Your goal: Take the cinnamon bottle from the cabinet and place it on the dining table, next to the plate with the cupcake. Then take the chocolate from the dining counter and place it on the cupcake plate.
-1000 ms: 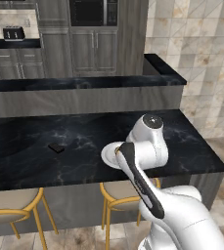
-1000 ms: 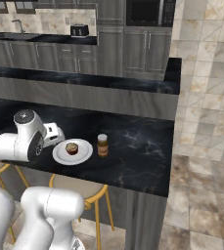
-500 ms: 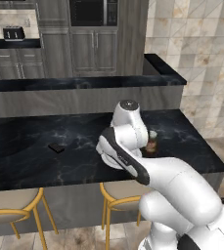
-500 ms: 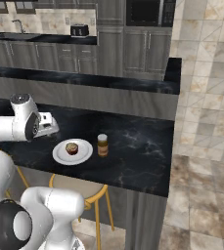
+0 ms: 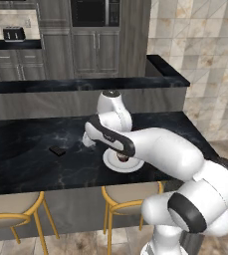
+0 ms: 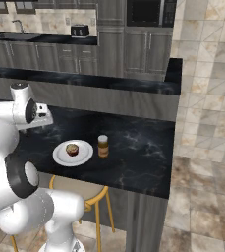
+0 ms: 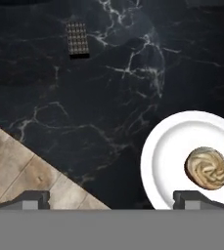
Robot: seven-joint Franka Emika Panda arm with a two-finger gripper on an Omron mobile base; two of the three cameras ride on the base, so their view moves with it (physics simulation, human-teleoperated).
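Chocolate (image 7: 78,40) lies on the worktop (image 7: 108,97), well apart from the plate (image 7: 167,156). Pincer (image 7: 111,197), open and empty, should centre above the bar, align across its narrow width, then descend.

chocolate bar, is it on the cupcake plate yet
No, in the hand view the chocolate bar lies on the dark counter, well apart from the white plate that holds the cupcake.

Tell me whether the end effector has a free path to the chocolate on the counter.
Probably yes: the open end effector hovers over bare counter, and nothing stands between it and the chocolate; the cupcake plate sits aside.
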